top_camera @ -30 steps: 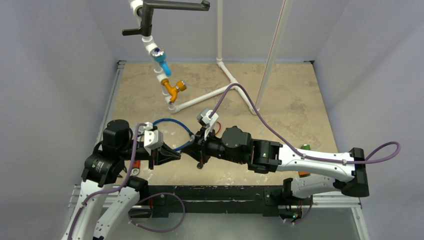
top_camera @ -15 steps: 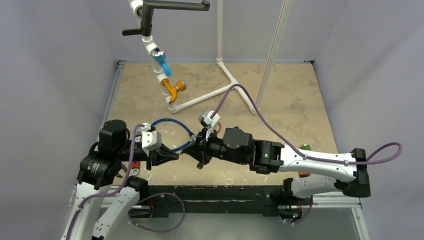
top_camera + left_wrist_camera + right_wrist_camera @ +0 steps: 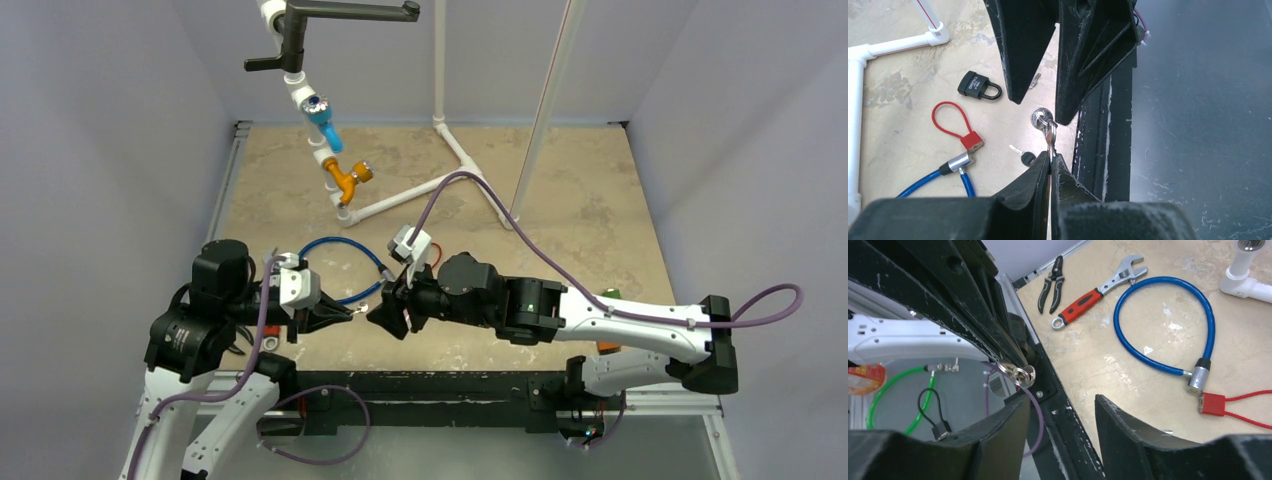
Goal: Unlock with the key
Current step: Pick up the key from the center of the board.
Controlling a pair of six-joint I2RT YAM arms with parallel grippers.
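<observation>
Left claw (image 3: pixel 1050 161) pinches the key (image 3: pixel 1048 136); right claw (image 3: pixel 1062 407) stands spread, key just ahead. Off-centre closing may twist the key loose and drop it.

light: bright, even | shadows: soft | focus: sharp — near foreground blurred

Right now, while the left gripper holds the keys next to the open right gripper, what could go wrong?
1. The left gripper pinches the keys only at its fingertips; a nudge from the open right gripper may knock them loose.
2. The keys hang near the edge of the table, so a drop might land off it.
</observation>
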